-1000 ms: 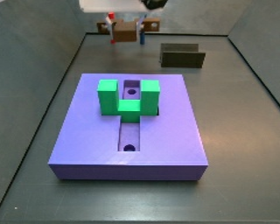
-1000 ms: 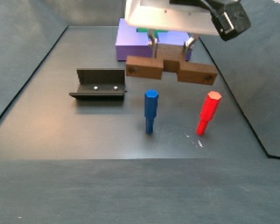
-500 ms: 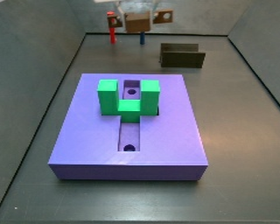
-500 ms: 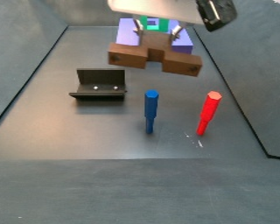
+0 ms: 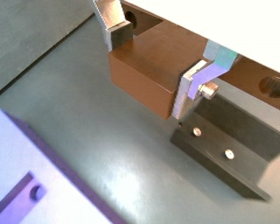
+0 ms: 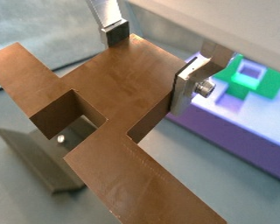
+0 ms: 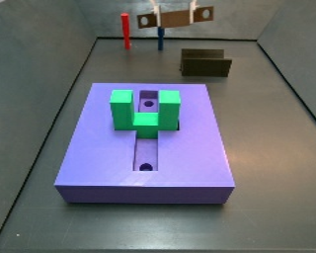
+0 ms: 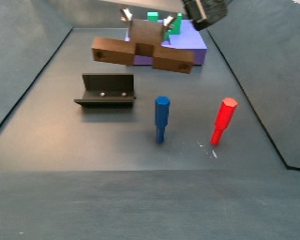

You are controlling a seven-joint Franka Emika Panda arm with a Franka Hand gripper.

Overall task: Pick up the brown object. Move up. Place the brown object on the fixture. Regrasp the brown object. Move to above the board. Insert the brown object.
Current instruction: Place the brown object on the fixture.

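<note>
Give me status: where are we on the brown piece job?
Done: brown piece is picked up, shut in the gripper and held in the air, fingers on its stem. In hand: the lift, near the fixture. Left: set it on the empty fixture, regrasp, move over the board and insert it.

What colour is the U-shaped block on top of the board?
Green, clearest in a side view, on the purple board.

Dark grey bench (image 8: 65, 187) under my gripper (image 8: 150, 21), which is up in the air holding the brown object (image 8: 142, 53). On the bench: purple board (image 7: 154, 138) with green block (image 7: 143, 109), and the fixture (image 8: 105, 91). A blue peg (image 8: 163, 119) and red peg (image 8: 223, 121) stand upright near the fixture.
</note>
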